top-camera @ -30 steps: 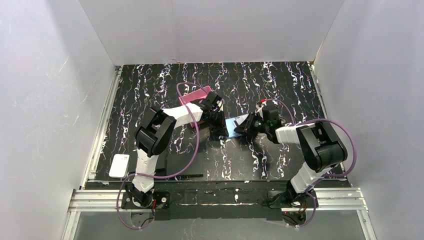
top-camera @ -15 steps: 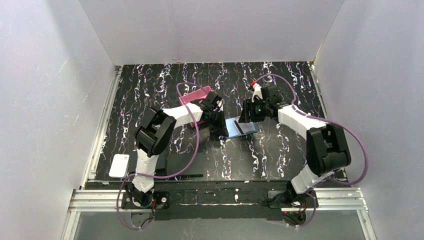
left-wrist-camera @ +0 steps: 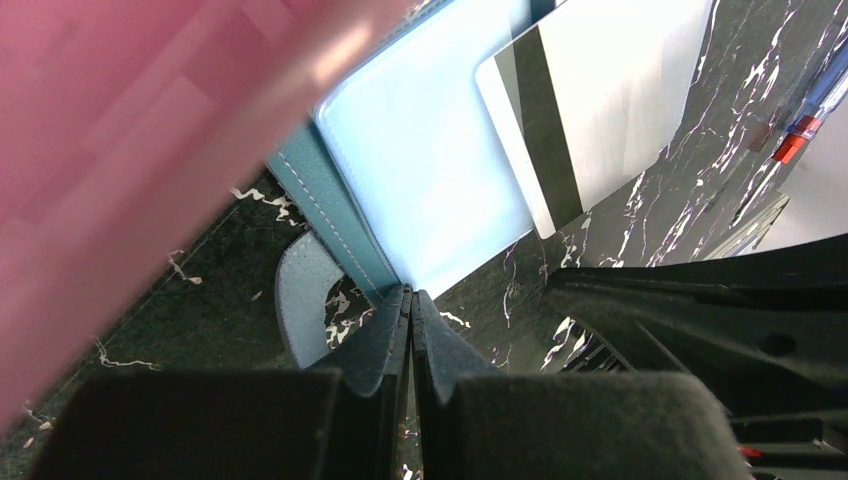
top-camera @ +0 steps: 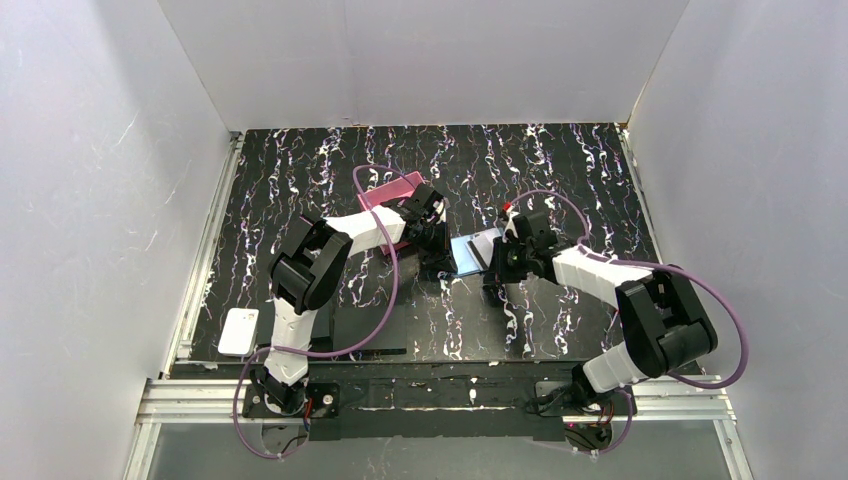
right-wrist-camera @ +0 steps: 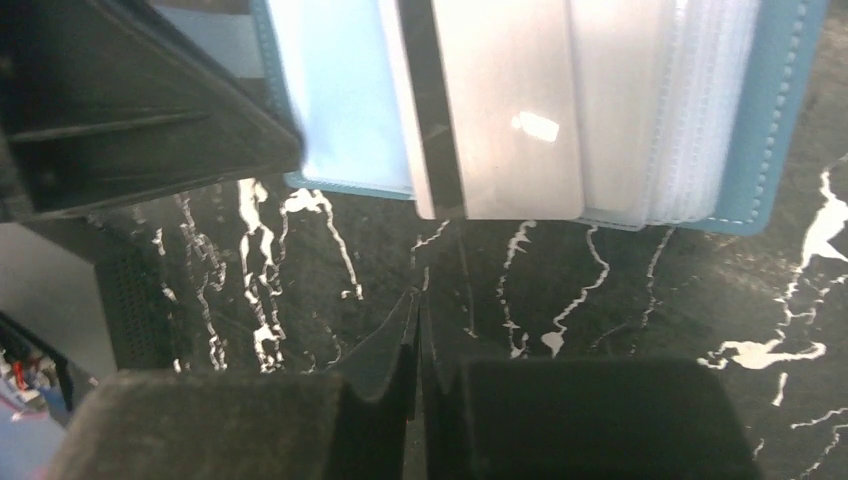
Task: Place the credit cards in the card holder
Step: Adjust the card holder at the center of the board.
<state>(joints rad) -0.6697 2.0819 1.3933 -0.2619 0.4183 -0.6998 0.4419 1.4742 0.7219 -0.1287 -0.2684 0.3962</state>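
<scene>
**Striped card sitting on the holder, not tucked in yet**

As far as I can judge, we're at the feeding-in step. The striped credit card (right-wrist-camera: 500, 110) lies flat across the open blue card holder (right-wrist-camera: 770, 90), stripe side up. Its near end hangs a bit past the holder's edge, over the marbled table (top-camera: 560, 170). It rests up against the stack of clear sleeves (right-wrist-camera: 660, 100), and I can't tell whether any edge is actually inside a pocket. The holder sits mid-table between the two arms, and the pink box (top-camera: 385, 188) is partly under the left arm.

The left gripper (left-wrist-camera: 408, 295) is clenched tight, tips down right at the holder's corner. It looks like it's pinning the cover, but I can't tell if it's pinching any of it. The right gripper (right-wrist-camera: 418, 300) has its fingers together too, gripping nothing, tips just short of the card's overhanging end.

The next move probably wants a gentle, square push on that end so the card slides in instead of skating off sideways. A white box-like object lies at the table's near-left edge, well apart from all this.
</scene>
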